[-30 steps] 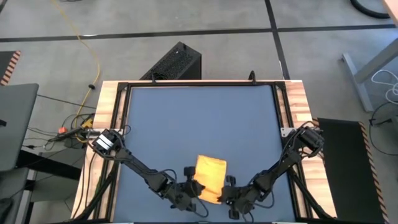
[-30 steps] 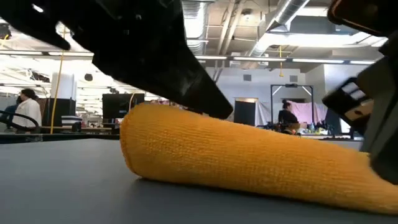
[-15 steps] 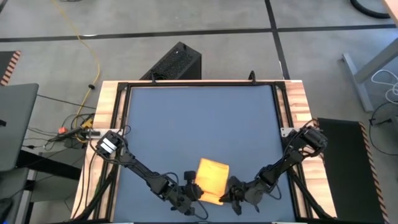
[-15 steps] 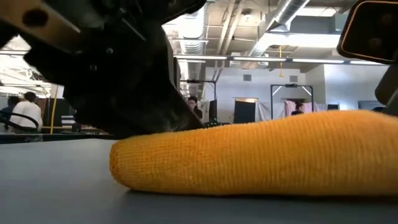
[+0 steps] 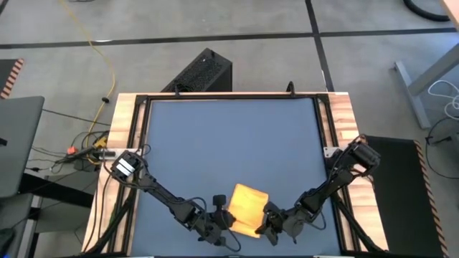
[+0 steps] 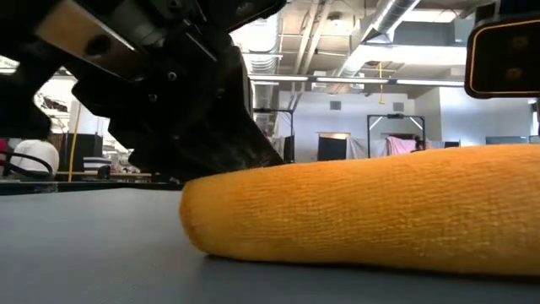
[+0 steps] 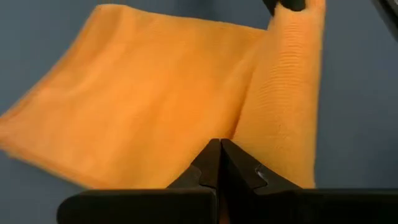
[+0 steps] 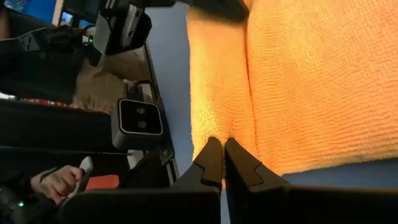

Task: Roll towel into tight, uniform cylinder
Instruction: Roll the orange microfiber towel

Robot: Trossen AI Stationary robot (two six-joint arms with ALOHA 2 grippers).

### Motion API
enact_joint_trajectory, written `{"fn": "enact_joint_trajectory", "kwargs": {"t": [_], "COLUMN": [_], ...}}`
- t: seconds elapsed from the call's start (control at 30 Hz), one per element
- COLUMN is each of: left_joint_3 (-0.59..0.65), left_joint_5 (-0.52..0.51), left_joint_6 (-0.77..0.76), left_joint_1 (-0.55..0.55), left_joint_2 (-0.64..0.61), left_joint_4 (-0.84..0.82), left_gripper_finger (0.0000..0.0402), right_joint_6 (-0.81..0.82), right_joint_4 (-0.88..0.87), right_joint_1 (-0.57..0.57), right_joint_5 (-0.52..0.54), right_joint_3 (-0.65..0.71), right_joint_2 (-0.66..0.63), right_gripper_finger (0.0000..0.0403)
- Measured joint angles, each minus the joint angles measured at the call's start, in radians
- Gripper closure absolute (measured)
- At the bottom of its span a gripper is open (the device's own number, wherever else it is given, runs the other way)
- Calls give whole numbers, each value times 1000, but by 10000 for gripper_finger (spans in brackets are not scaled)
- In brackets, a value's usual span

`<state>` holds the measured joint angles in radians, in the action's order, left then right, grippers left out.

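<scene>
The towel lies near the front edge of the tabletop, between my two arms. Its near edge is turned up into a first thick fold, with the flat part spreading away toward the middle of the tabletop. My left pincer sits at one end of that fold and my right pincer at the other. In both wrist views my fingers are pressed together, tips right at the crease where the roll meets the flat cloth; whether they trap any cloth I cannot tell.

What worries me is uneven turning. If one pincer pushes ahead of the other, I expect the roll to skew into a cone rather than a uniform cylinder. The fold looks fat and soft from the low view, so if I ease off pressure it could spring open or stay loose. With closed tips pushing rather than clamping, the cloth may also slide over the smooth tabletop instead of rolling. And both pincers are close together, so a careless inward move could knock them into each other.
</scene>
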<state>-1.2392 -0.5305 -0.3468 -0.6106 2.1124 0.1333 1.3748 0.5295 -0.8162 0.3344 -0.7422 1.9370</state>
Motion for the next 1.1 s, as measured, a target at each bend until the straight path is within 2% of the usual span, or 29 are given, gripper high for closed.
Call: {"fn": "enact_joint_trajectory", "kwargs": {"t": [0.17,0.27,0.37,0.5,0.63,0.77,0.9,1.1], "left_joint_3": [3,2,0,1,2,-1,2,1], "left_joint_5": [-116,-145,-65,51,64,127,130,123], "left_joint_6": [58,168,258,244,217,195,196,176], "left_joint_1": [-4,-10,-13,-1,9,21,23,33], "left_joint_2": [-43,-83,-89,-82,-82,-48,3,2], "left_joint_4": [17,103,196,190,151,178,216,191], "left_gripper_finger": [401,402,402,401,401,401,401,402], "right_joint_6": [27,48,65,83,105,121,124,117], "right_joint_4": [-41,-52,-57,-61,-65,-67,-69,-69], "right_joint_1": [0,0,0,1,1,2,5,7], "right_joint_5": [-21,-21,-20,-16,-10,-2,1,-3], "right_joint_3": [0,0,-1,-1,-1,-1,-1,-2], "right_joint_2": [-3,-4,-5,-5,-5,-6,-6,-6], "right_gripper_finger": [384,384,384,384,384,384,384,383]}}
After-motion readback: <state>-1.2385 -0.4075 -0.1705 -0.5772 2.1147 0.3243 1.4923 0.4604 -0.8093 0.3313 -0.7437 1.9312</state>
